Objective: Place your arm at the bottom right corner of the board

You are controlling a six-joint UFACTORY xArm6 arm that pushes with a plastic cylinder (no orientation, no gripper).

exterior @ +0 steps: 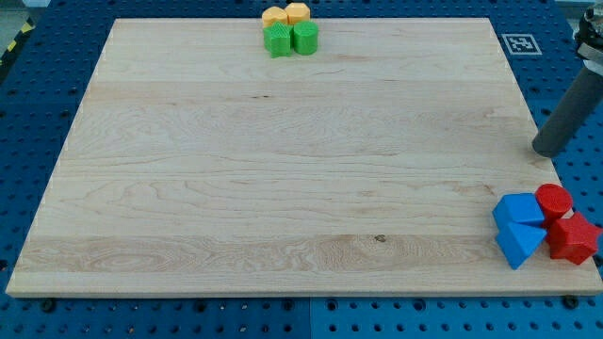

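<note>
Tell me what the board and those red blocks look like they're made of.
The board looks like pale wood with a smooth, unpainted finish: grain lines and a small knot show. The red blocks look like matte moulded or printed plastic, uniform in colour; painted wood can't be ruled out.

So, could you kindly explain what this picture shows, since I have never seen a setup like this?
There is one picture, from a single camera looking down at a slant on a wooden board that rests on a blue perforated base. The dark rod at the view's right is the end of a robot arm; it has no gripper and holds nothing, it only pushes blocks with my tip. The tip sits by the board's right edge, above the bottom-right cluster: a blue cube, a blue triangular block, a red cylinder and a red block. At the view's top lie two orange blocks, a green star-like block and a green cylinder.
</note>
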